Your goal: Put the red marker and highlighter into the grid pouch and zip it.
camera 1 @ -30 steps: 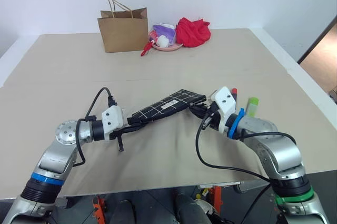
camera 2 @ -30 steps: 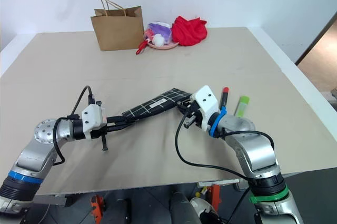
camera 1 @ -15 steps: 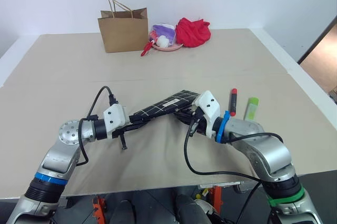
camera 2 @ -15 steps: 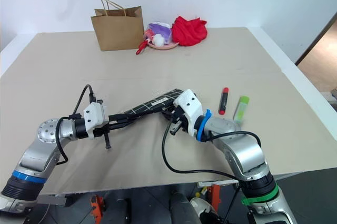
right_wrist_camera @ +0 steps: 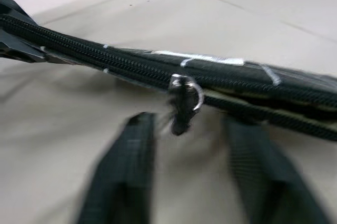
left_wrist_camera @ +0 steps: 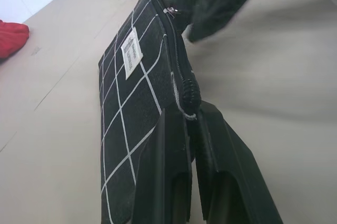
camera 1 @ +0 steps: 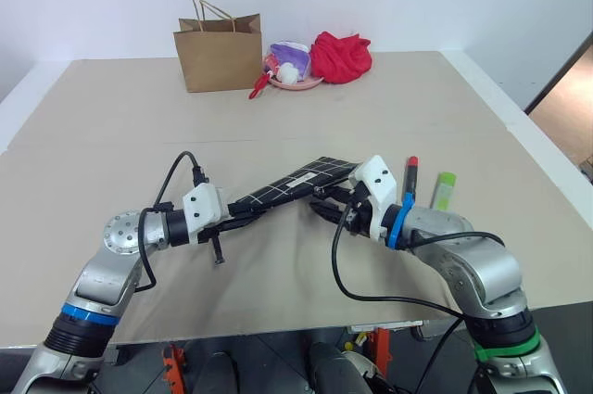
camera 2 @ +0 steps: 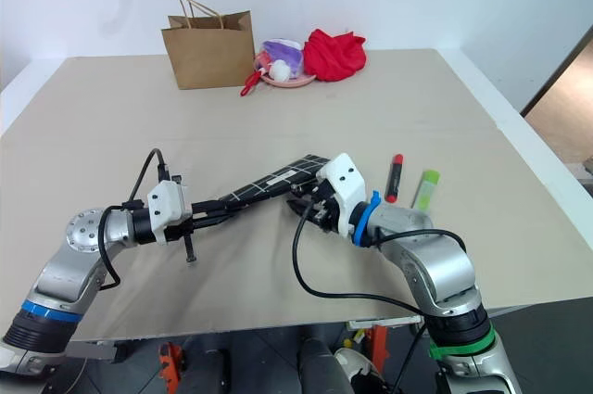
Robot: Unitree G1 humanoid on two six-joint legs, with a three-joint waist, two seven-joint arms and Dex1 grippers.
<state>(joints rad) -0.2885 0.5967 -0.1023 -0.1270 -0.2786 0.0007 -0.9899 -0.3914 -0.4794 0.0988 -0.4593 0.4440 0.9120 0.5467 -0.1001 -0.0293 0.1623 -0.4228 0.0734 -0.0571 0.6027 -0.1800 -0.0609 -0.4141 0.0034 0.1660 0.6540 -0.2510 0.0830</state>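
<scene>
i've got the left gripper [left_wrist_camera: 192, 129] clamped on one end of the grid pouch [camera 1: 292, 185], holding it off the table. my right gripper [right_wrist_camera: 189, 174] has its fingers apart, the zipper pull [right_wrist_camera: 181, 97] hanging just ahead between them. the red marker [camera 1: 410, 179] and highlighter [camera 1: 444, 189] lie beside my right wrist. i'm at the opening step, i reckon; next i must pinch that pull squarely.

Brown paper bag [camera 1: 218, 53], pink dish [camera 1: 295, 80], red cloth bundle [camera 1: 340, 56] at table's [camera 1: 111, 125] far edge.
</scene>
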